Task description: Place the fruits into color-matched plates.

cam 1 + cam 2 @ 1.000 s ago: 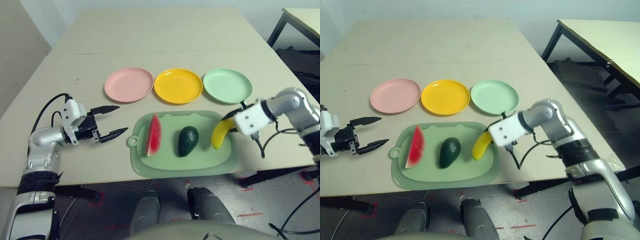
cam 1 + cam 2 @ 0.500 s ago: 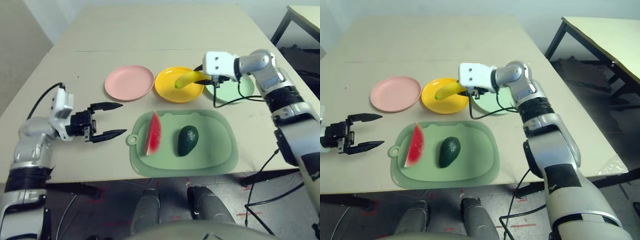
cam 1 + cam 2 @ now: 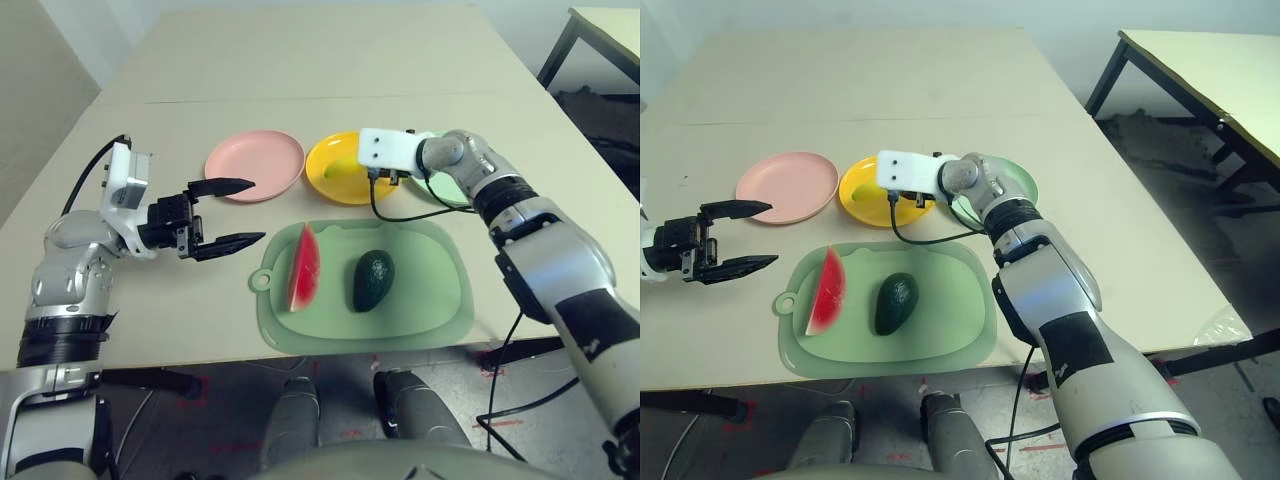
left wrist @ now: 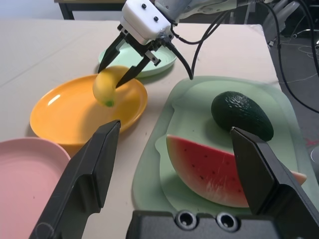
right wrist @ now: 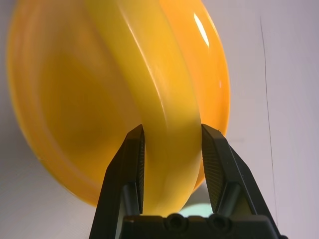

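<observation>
Right gripper (image 4: 122, 67) clamped on banana (image 4: 107, 84), over yellow plate (image 3: 335, 180) at upper centre, ready to drop. Left gripper (image 3: 225, 214) wide open, empty, mid-left. Watermelon (image 3: 304, 268), avocado (image 3: 372, 281) wait on green mat (image 3: 440, 310).

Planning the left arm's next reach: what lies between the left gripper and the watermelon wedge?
Only bare table and the green mat's handle edge separate the open left gripper from the watermelon wedge, seen in the left eye view.
</observation>
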Controlling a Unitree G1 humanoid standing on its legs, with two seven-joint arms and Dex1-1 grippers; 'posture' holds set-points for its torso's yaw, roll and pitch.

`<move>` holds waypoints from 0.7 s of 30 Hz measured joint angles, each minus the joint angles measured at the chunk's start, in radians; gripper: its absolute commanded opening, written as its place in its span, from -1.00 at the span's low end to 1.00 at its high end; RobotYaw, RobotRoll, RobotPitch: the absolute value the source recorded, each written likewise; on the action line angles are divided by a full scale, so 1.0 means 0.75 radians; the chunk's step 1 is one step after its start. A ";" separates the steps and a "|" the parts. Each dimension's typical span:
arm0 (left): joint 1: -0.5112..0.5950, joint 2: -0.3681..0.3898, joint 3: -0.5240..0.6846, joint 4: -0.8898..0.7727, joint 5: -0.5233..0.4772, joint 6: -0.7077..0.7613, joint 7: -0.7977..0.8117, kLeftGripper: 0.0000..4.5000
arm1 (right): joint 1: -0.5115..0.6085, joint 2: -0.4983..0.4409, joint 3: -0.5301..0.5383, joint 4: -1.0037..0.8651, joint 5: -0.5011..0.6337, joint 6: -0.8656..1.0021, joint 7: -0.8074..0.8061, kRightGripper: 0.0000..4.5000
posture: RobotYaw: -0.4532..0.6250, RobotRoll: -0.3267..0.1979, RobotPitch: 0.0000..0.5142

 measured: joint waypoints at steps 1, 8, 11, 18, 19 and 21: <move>0.001 0.000 0.000 -0.010 0.004 0.002 0.006 1.00 | 0.000 0.000 0.000 0.001 -0.005 0.001 -0.011 -0.23 | -0.08 0.25 -0.49; 0.002 0.000 -0.001 -0.033 0.014 0.015 0.021 1.00 | -0.001 -0.037 0.000 0.000 -0.014 -0.055 -0.033 0.79 | -0.11 0.25 -0.52; 0.001 0.000 -0.016 -0.033 0.024 0.007 0.014 1.00 | -0.007 -0.080 -0.001 -0.012 -0.009 -0.134 0.028 0.99 | -0.12 0.25 -0.53; -0.016 -0.009 -0.054 -0.026 0.058 -0.033 -0.009 1.00 | 0.045 -0.272 -0.041 -0.322 0.143 -0.344 0.462 0.99 | -0.18 0.25 -0.52; -0.020 -0.010 -0.060 -0.023 0.060 -0.036 -0.016 1.00 | 0.090 -0.326 -0.047 -0.430 0.190 -0.339 0.564 0.99 | -0.18 0.25 -0.52; -0.027 -0.010 -0.067 -0.009 0.066 -0.048 -0.031 1.00 | 0.210 -0.449 -0.054 -0.678 0.284 -0.286 0.756 0.99 | -0.20 0.25 -0.52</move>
